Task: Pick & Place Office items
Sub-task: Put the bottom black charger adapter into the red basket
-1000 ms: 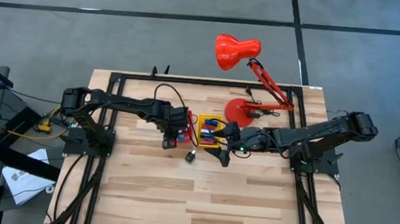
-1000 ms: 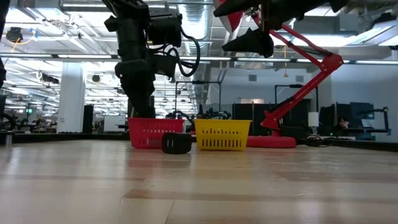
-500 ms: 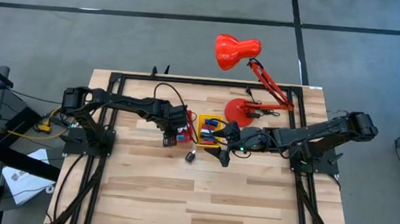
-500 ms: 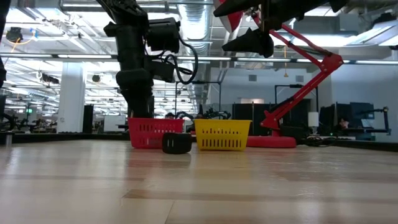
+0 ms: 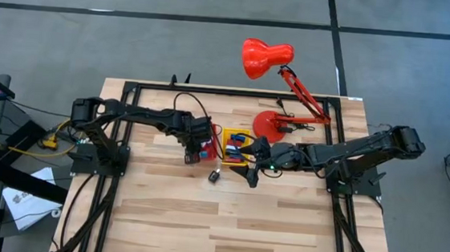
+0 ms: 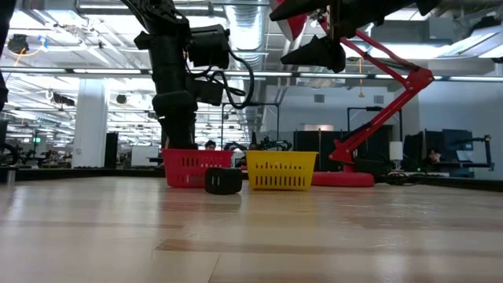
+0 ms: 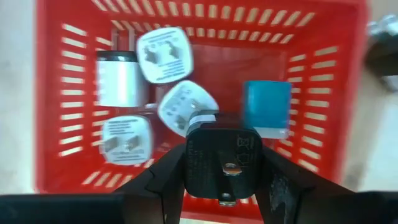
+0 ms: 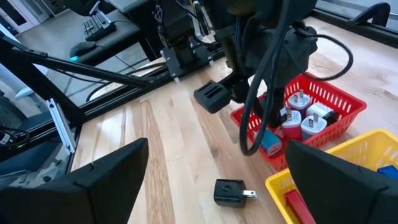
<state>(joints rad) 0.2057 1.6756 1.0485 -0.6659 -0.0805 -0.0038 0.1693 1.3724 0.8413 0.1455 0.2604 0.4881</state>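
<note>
My left gripper [image 7: 222,171] hovers over the red bin [image 5: 211,143], shut on a black plug adapter [image 7: 222,160]. Inside the red bin [image 7: 323,93] lie white adapters [image 7: 163,55], a silver-white piece [image 7: 117,81] and a light blue block [image 7: 266,107]. My right gripper [image 5: 253,162] is open, hanging above the near edge of the yellow bin [image 5: 235,152], which holds red and blue pieces. A second black adapter [image 5: 215,175] lies on the table just in front of the two bins, also visible in the low view [image 6: 223,181] and the right wrist view [image 8: 230,191]. My left gripper pinches the black plug adapter by its two opposite side faces [image 7: 194,163], one finger [image 7: 166,180] on each side. The fingers come from above, pointing down into the red bin. The adapter is lifted clear, above the pieces in the bin, with its labelled face toward the wrist camera.
A big red desk lamp [image 5: 286,86] stands with its round base [image 5: 275,126] on the table's far right part, behind the yellow bin. A black frame borders the table. The near half of the wooden table [image 5: 225,223] is bare wood.
My left gripper, still shut on the black adapter, has shifted slightly toward the table's right above the red bin. The right arm and the adapter on the table have stayed put.
</note>
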